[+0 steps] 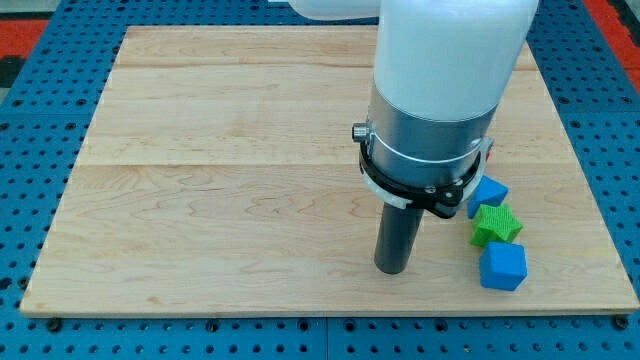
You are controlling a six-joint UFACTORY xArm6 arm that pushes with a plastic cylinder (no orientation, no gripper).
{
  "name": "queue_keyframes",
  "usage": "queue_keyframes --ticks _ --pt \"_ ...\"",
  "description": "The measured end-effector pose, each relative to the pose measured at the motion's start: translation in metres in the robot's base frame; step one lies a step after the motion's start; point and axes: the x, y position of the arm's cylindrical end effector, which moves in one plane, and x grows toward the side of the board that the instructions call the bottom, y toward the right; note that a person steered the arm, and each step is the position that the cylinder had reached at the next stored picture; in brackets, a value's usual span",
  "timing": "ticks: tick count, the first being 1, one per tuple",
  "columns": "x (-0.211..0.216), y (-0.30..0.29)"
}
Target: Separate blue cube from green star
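A blue cube (502,266) lies near the board's bottom right corner. The green star (496,225) sits just above it, touching it or nearly so. A second blue block (488,192) lies just above the star, partly hidden by the arm. A sliver of a red block (489,153) shows at the arm's right edge. My tip (391,270) rests on the board to the left of the blue cube, about a hundred pixels away and at nearly the same height in the view.
The wooden board (230,180) lies on a blue perforated table (30,100). The arm's wide white and grey body (440,90) hides the board's upper right part. The board's right edge runs close to the blocks.
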Motion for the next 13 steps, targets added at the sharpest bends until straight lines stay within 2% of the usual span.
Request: queue_keyframes --ticks 2,3,4,9,10,11,13 --pt "0.01 -0.005" --pt "0.046 0.014" --pt "0.041 0.057" --pt "0.043 0.065" --pt "0.038 0.066" --pt "0.015 0.121" --pt "-0.058 0.147"
